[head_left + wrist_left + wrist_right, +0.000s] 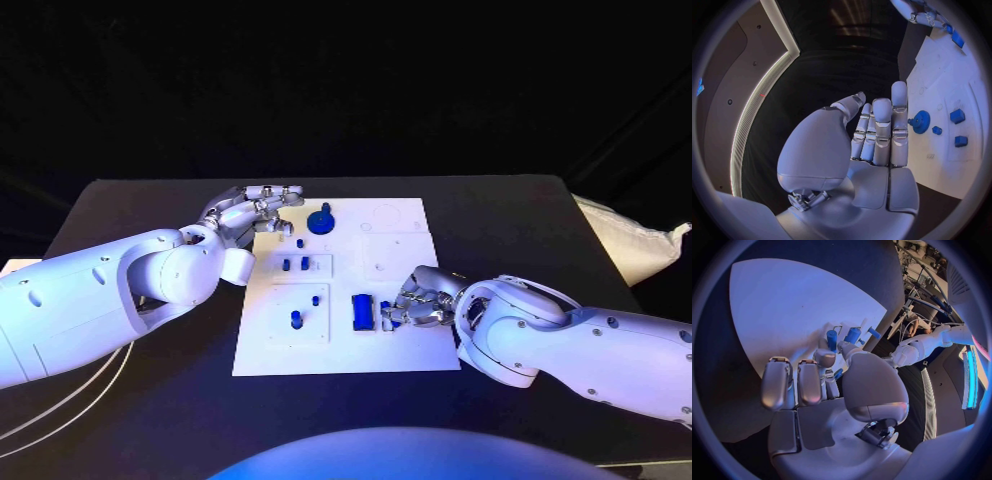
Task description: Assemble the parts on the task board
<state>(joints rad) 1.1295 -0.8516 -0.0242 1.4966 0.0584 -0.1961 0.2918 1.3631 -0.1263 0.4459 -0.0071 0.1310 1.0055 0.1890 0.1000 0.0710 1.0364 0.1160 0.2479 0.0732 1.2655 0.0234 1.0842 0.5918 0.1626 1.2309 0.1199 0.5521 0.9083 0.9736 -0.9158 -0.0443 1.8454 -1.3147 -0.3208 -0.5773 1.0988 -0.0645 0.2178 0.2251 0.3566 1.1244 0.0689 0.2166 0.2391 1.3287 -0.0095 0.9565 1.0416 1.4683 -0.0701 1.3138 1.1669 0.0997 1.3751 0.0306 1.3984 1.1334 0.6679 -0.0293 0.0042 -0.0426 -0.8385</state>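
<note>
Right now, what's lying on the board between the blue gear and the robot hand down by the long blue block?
In the head view, bare white board with faint outlines lies between the gear and the right robot hand. The small blue parts sit left of that line.

One task board (346,340), two hands, several blue parts (362,312)

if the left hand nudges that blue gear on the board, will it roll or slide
The blue gear looks flat and toothed, lying on the white task board, so it would probably slide rather than roll. It seems small and rigid, likely light plastic, so even a soft nudge from the left hand may skid it. Its teeth could snag a fingertip.
</note>
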